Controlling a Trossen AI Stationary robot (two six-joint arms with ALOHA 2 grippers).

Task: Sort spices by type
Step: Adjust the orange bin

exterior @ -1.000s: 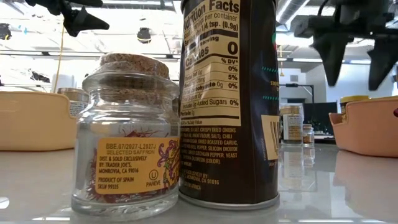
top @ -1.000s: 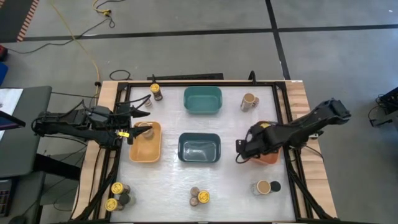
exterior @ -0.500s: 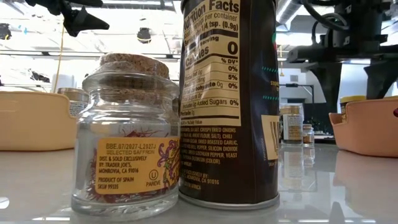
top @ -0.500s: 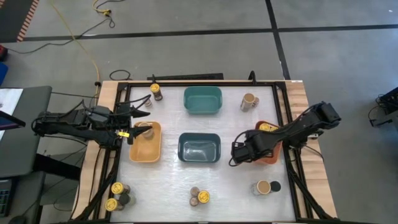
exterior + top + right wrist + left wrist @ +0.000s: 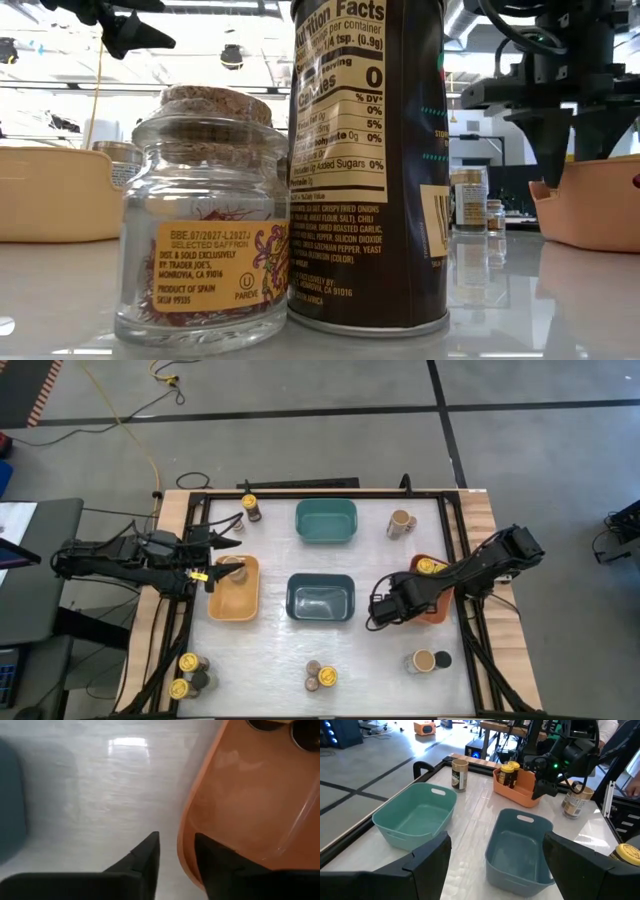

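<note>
Right pincer (image 5: 377,617) is down low over the worktop (image 5: 380,555), in the gap between the dark-blue bin (image 5: 320,615) and the orange bin (image 5: 438,612). Its wrist view shows the jaws drawn narrow but not clenched. One finger is outside the orange bin's rim and the other over its inside, with a sliver of white worktop showing between, so nothing is grasped. Left pincer (image 5: 228,538) waits at the far corner of the yellow bin (image 5: 236,603), jaws released and spread wide. Now the spices. One jar (image 5: 232,567) sits in the yellow bin and two yellow-lidded jars are in the orange bin. A wide tan-topped jar (image 5: 401,521) stands beside the teal bin (image 5: 325,535), and a yellow-lidded jar and a small jar stand at the far left. Along the near edge there's a cluster of three (image 5: 188,663) at the left, three (image 5: 327,677) in the middle, and a tan-and-dark pair (image 5: 423,661) at the right. The low view is filled by a cork-topped saffron jar (image 5: 205,215) touching a tall dark jar (image 5: 365,160).
</note>
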